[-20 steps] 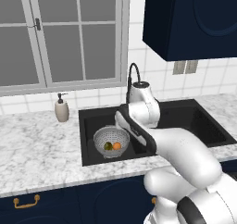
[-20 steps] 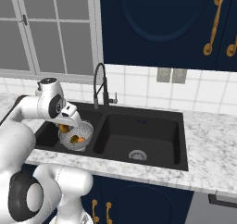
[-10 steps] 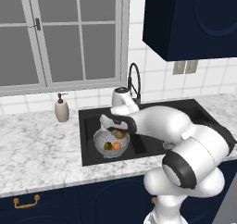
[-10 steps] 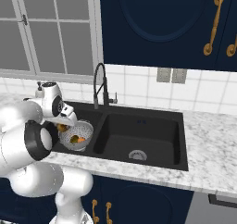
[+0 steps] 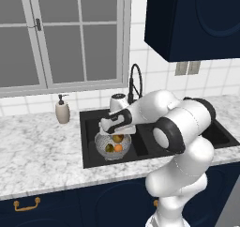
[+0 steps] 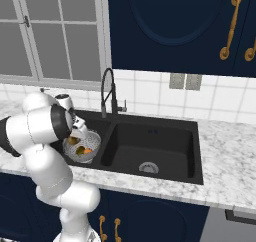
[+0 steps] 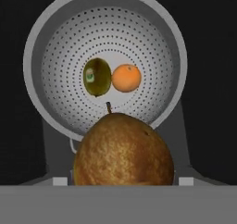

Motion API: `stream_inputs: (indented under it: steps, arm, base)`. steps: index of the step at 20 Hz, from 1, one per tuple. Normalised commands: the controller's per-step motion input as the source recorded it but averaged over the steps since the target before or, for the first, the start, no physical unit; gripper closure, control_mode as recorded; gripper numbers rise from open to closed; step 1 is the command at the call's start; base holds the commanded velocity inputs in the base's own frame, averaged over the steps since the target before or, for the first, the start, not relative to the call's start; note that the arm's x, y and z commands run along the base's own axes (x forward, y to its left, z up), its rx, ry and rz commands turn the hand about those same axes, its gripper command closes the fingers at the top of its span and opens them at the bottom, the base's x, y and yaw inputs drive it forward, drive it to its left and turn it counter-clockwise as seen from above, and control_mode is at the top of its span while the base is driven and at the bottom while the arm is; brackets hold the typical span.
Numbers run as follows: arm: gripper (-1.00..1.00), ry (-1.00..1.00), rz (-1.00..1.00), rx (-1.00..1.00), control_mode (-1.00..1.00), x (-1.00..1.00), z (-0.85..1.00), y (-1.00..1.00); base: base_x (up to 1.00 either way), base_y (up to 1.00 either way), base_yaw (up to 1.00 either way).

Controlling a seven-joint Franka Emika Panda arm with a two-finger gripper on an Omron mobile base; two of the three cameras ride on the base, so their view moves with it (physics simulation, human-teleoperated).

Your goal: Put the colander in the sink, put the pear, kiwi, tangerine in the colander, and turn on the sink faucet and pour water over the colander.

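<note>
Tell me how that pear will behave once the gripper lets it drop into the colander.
The pear, held above the colander, looks rounded and firm, so it will probably roll down the curved wall. It may well bump the kiwi and tangerine at the bottom. Its rough brown skin looks unlikely to be slippery.

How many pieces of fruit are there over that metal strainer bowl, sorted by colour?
Bright orange round tangerine: 1
Dark olive-green oval kiwi: 1
Golden-brown russet pear: 1
Total: 3 fruits. Two lie in the silver perforated colander; the pear is at the pincer, above its rim.
</note>
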Motion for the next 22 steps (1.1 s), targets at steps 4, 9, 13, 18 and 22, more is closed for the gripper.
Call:
stream_inputs:
  steps: [4,9,13,18,22]
  arm:
    - [1.0,0.0,0.0,0.0,-1.0,0.36,-0.46,0.06]
    - [1.0,0.0,0.0,0.0,-1.0,0.39,-0.41,0.1]
    - [1.0,0.0,0.0,0.0,-1.0,0.08,-0.41,0.08]
    - [-1.0,0.0,0.0,0.0,-1.0,0.13,-0.37,0.01]
    - [-1.0,0.0,0.0,0.0,-1.0,0.12,-0.17,0.0]
  base:
    - [0.0,0.0,0.0]
    - [0.0,0.0,0.0]
    - [0.0,0.0,0.0]
    - [0.0,0.0,0.0]
    - [0.0,0.0,0.0]
